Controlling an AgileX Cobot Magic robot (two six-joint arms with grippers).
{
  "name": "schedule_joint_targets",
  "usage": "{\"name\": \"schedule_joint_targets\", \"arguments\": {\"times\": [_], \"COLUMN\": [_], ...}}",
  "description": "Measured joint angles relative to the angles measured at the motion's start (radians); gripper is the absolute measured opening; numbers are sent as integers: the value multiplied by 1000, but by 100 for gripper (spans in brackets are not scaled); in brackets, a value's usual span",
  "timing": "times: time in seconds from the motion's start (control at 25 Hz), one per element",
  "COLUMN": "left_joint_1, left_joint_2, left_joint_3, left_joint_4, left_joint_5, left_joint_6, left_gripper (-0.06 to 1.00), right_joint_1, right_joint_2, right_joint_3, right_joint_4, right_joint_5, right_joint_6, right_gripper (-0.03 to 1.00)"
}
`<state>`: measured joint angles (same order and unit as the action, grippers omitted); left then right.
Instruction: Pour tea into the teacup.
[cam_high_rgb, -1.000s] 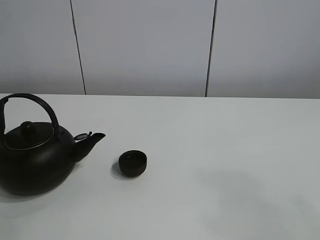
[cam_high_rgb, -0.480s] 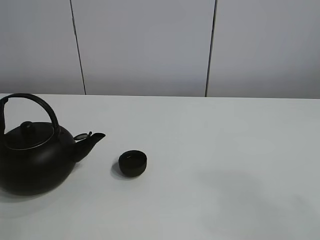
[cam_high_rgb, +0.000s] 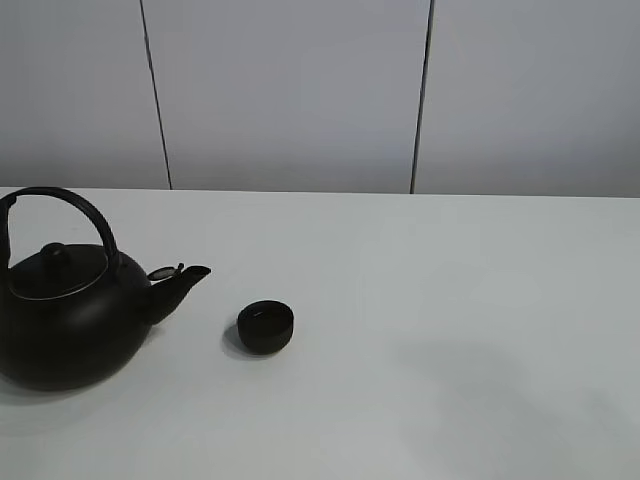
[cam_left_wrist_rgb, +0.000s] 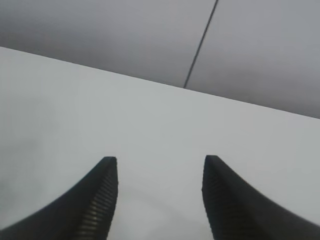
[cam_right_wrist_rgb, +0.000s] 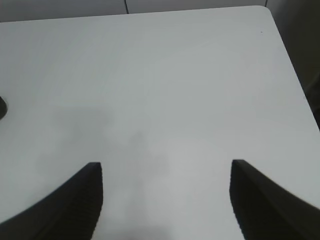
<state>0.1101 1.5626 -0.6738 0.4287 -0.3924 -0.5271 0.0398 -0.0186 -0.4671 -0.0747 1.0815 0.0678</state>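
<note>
On the white worktop (cam_high_rgb: 450, 300) the kettle (cam_high_rgb: 65, 320) stands nearest to the camera; the teacup (cam_high_rgb: 265, 326) sits just beside its spout (cam_high_rgb: 182, 285), not touching. Farther back is the panelled wall (cam_high_rgb: 300, 90). The left gripper (cam_left_wrist_rgb: 160, 200) and right gripper (cam_right_wrist_rgb: 165, 200) have fingers apart, holding nothing (neither shows in the high view). To pour well, I think the handle (cam_high_rgb: 70, 205) must be grasped firmly first.

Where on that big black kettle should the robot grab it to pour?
Probably the top of the arched handle, approached from above. It stands upright over the lid with open space beneath, so fingers can close around it. The kettle body looks too wide and round to grip, and its spout already points toward the teacup.
</note>
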Motion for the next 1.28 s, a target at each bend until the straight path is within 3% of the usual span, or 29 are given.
{"name": "schedule_joint_targets", "arguments": {"times": [0.36, 0.64, 0.72, 0.84, 0.96, 1.08, 1.16, 1.28], "left_joint_1": [219, 228, 193, 79, -101, -301, -389, -436], "left_joint_2": [-77, -235, -340, -525, -737, -962, -1104, -1251], "left_joint_3": [-57, -126, -166, -220, -250, -256, -258, -222], "left_joint_4": [52, 56, 55, 47, 1, -158, -289, -409], "left_joint_5": [109, 306, 410, 595, 748, 913, 1046, 1253], "left_joint_6": [-10, -12, 2, 52, 139, 275, 377, 436], "left_gripper": [32, 31, 31, 31, 31, 31, 31, 31], "right_joint_1": [0, 0, 0, 0, 0, 0, 0, 0], "right_joint_2": [0, 0, 0, 0, 0, 0, 0, 0], "right_joint_3": [0, 0, 0, 0, 0, 0, 0, 0], "right_joint_4": [0, 0, 0, 0, 0, 0, 0, 0], "right_joint_5": [0, 0, 0, 0, 0, 0, 0, 0], "right_joint_6": [0, 0, 0, 0, 0, 0, 0, 0], "right_gripper": [49, 49, 49, 49, 49, 49, 49, 49]}}
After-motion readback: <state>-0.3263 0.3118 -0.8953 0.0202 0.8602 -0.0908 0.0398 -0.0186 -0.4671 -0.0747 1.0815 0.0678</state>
